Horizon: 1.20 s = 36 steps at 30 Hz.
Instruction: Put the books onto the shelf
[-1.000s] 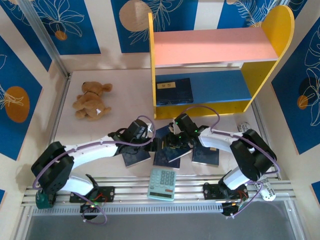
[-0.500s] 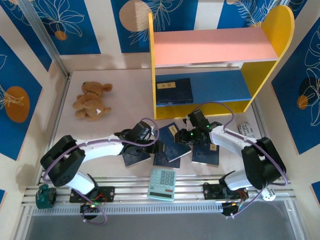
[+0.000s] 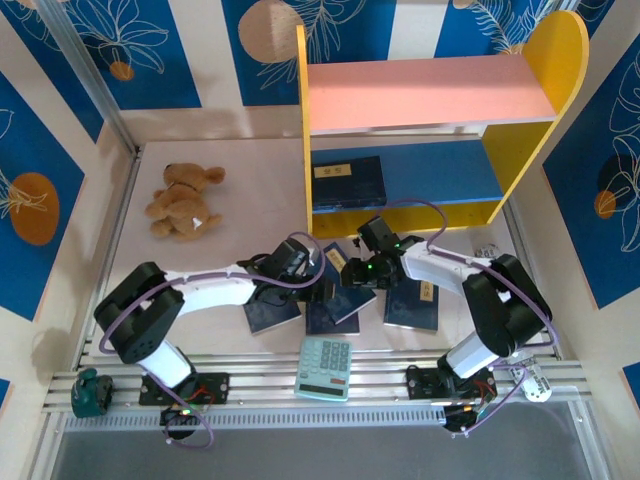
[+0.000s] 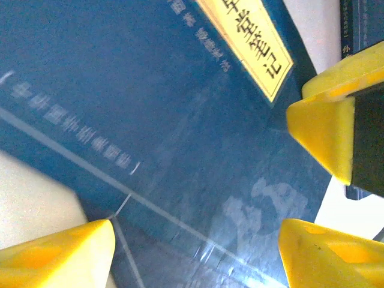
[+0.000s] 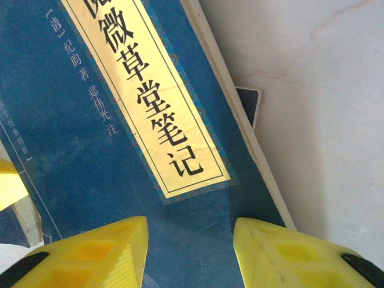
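Several navy books with yellow labels lie on the table in front of the shelf (image 3: 430, 92): one on the left (image 3: 270, 316), an overlapping pair in the middle (image 3: 335, 314) and one on the right (image 3: 410, 308). Another book (image 3: 348, 182) lies on the shelf's blue lower board. My left gripper (image 3: 318, 291) and right gripper (image 3: 357, 274) meet over the middle pair. The left gripper (image 4: 195, 255) stands open over a navy cover (image 4: 156, 120). The right gripper (image 5: 191, 252) is open just above a cover beside its yellow label (image 5: 144, 96). Nothing sits between either pair of fingers.
A mint-green calculator (image 3: 325, 366) lies at the near edge, in front of the books. A brown plush dog (image 3: 183, 202) rests at the back left. Patterned walls enclose the table (image 3: 240, 180) on three sides. A yellow fingertip (image 4: 324, 132) of the other gripper stands close on the right.
My right gripper swung out to the right, then came back left over the middle books. The left arm has pushed a little further right, so the two grippers are closer together.
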Motion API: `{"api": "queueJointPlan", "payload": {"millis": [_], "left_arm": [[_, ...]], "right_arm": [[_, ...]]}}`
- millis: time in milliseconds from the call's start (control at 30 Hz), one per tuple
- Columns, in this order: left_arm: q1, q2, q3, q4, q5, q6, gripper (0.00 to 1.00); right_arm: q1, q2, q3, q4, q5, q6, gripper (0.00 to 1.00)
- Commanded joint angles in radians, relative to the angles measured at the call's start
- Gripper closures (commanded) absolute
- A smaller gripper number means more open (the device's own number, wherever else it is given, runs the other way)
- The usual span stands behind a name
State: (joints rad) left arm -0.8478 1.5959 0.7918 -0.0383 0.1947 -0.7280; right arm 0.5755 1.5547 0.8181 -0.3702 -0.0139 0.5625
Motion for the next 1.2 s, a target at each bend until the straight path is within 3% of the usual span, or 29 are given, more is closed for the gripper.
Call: {"api": "queueJointPlan", "payload": {"millis": [0, 167, 433, 833, 1167], "left_arm": [[-0.008, 0.025, 0.032, 0.011, 0.021, 0.001, 0.27], [-0.009, 0.038, 0.040, 0.023, 0.026, 0.006, 0.28], [-0.009, -0.031, -0.007, 0.199, 0.074, -0.010, 0.32], [-0.009, -0.045, -0.026, 0.255, 0.083, -0.021, 0.62], [-0.009, -0.058, -0.077, 0.422, 0.086, -0.055, 0.64]], "right_arm": [[0.046, 0.071, -0.027, 0.000, -0.028, 0.026, 0.56], [0.083, 0.088, -0.025, 0.008, -0.038, 0.042, 0.57], [0.092, 0.073, -0.049, 0.022, -0.053, 0.051, 0.58], [0.085, 0.034, -0.050, 0.026, -0.058, 0.044, 0.58], [0.063, -0.023, -0.089, 0.086, -0.129, 0.051, 0.58]]}}
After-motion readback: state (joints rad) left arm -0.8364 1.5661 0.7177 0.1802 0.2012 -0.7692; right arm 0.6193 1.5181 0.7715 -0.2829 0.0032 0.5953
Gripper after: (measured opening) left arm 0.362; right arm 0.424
